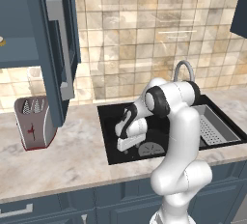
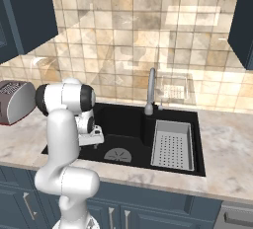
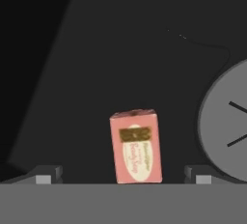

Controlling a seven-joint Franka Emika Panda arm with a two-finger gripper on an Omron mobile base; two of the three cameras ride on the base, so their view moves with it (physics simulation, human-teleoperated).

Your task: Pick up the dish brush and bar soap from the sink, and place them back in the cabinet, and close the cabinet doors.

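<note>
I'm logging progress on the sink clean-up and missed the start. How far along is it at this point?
Nothing looks finished. The cabinet door stands open. In hand: the arm reaches down into the sink, and the hand view shows the open gripper straddling the bar soap on the basin floor beside the drain, not yet gripped. Left: lift and shelve the soap, the same for the dish brush, which I cannot pick out here, then close the doors.

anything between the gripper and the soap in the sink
Nothing visible. In the hand view the soap lies on the bare black sink floor, between the open gripper fingertips, with no object in the gap. The grey drain sits off to one side, clear of the approach.
</note>
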